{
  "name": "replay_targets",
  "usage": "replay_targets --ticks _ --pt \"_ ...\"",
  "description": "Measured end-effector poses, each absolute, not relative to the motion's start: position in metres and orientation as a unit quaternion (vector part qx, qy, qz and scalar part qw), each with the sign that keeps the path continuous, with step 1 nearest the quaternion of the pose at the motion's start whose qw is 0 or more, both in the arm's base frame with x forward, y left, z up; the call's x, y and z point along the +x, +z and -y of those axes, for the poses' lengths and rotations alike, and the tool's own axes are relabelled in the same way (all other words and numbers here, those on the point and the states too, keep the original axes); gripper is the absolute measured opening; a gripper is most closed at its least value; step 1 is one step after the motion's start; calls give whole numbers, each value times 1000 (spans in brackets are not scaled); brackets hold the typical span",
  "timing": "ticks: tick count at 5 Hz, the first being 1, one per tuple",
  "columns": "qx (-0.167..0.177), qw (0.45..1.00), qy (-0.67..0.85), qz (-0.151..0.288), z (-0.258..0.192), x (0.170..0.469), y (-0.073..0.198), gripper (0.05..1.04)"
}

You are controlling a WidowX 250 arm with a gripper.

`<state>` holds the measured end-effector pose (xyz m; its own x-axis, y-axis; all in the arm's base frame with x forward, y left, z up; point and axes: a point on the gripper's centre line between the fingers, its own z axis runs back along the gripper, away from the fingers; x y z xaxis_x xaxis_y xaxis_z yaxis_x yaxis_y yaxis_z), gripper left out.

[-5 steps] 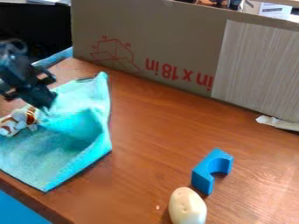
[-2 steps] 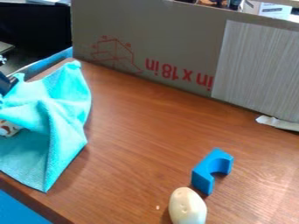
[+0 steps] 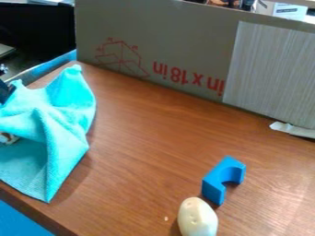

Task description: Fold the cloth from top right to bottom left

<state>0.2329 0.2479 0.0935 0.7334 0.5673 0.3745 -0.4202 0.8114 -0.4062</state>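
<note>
Cloth (image 3: pixel 69 124): rumpled, partly raised, near the table's (image 3: pixel 154 124) left edge
Gripper (image 3: pixel 5 92): at the cloth; I can't tell its opening or grip
Blue block (image 3: pixel 213 188): just beside the pale oval toy (image 3: pixel 197 219)

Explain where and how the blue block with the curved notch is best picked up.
Coming from above, probably pinch the middle of the blue block, between the notch and the outer back: it looks thinnest there, and the notch opens sideways, so both faces seem reachable.
</note>
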Motion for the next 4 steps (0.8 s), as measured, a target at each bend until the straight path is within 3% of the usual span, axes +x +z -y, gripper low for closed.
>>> replay_targets --ticks 2,3,4 --pt "-105 918 318 212 -257 223 93 830" --pt "-99 920 329 190 -259 217 101 1006" --pt "-114 932 305 160 -248 223 118 1003"
